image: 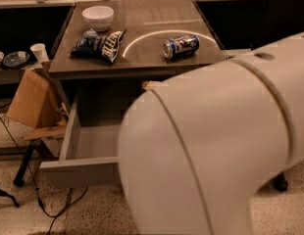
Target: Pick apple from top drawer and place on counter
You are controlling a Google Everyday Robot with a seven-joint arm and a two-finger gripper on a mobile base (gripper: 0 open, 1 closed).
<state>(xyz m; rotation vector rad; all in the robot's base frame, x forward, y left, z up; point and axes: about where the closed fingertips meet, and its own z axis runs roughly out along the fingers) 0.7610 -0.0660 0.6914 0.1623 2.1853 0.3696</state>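
Note:
The top drawer [73, 136] stands pulled open below the counter [152, 23]; only its left wall, a strip of floor and the left end of its front show. The apple is hidden. My white arm [215, 151] fills the right and middle of the view and covers the rest of the drawer. Only the pale tip of my gripper [150, 85] pokes out past the arm, just under the counter's front edge and above the drawer's back.
On the counter lie a blue soda can [181, 46] on its side, a chip bag [100, 43] and a white bowl [98, 17]. A cardboard box [32, 102] leans left of the drawer, a paper cup [39, 52] above it. Cables [44, 204] trail on the floor.

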